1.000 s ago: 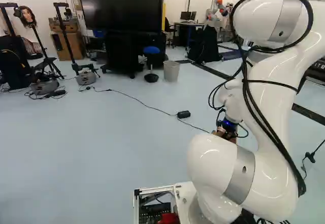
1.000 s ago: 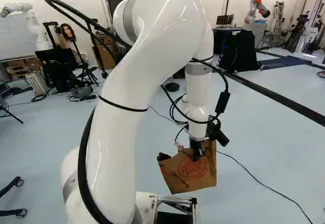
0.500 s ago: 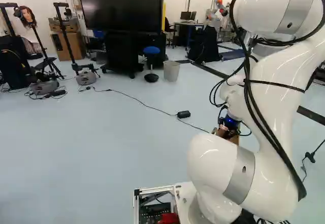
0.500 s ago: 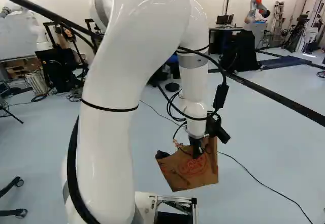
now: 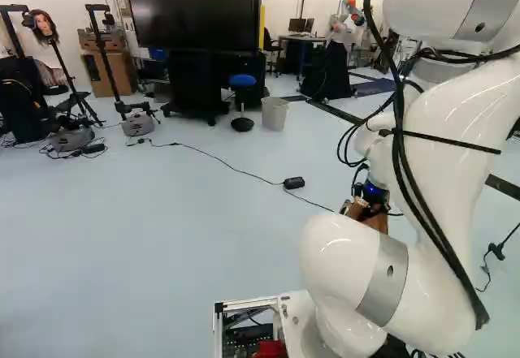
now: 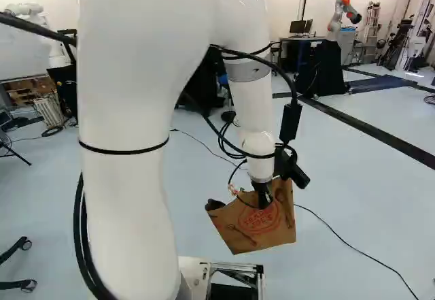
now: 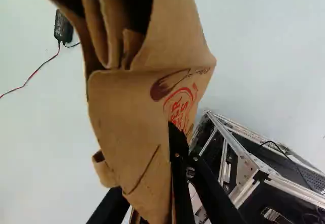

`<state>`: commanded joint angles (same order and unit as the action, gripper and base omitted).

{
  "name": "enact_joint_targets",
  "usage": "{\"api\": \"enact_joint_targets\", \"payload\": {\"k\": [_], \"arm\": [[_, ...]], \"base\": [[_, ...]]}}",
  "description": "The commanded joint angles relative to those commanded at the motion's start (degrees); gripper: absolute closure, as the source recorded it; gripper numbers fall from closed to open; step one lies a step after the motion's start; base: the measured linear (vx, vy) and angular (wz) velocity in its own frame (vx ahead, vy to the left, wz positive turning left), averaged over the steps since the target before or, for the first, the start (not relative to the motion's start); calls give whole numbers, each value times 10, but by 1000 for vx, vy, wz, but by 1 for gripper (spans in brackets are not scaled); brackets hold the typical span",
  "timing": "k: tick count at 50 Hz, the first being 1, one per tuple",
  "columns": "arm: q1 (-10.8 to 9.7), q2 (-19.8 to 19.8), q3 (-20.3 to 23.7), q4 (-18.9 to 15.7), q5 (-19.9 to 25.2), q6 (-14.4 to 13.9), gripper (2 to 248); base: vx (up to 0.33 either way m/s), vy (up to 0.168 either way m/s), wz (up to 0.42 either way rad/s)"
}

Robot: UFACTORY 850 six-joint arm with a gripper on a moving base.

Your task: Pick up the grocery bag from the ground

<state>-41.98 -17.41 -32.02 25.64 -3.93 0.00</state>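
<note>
Bending high and reaching downward, the white arm [image 6: 129, 177] points its gripper [image 6: 264, 198] toward the floor [image 6: 360, 211], both fingers clenched on the grocery bag [image 6: 255, 228].

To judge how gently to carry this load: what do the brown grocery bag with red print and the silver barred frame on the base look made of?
The brown, red-printed bag looks like matte kraft paper, given its crisp creases and stiff folded edges. The silver, straight-barred frame looks like metal, perhaps aluminium, from its dull grey sheen.
</note>
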Motion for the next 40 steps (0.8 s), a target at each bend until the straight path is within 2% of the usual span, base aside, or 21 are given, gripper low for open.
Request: {"api": "enact_joint_targets", "payload": {"k": [14,27,40], "arm": [[-2,44,21,0,0,0,229],[1,47,23,-2,4,0,229],[13,55,30,-9,20,0,229]], "base": [[0,0,0],[0,0,0],[0,0,0]]}}
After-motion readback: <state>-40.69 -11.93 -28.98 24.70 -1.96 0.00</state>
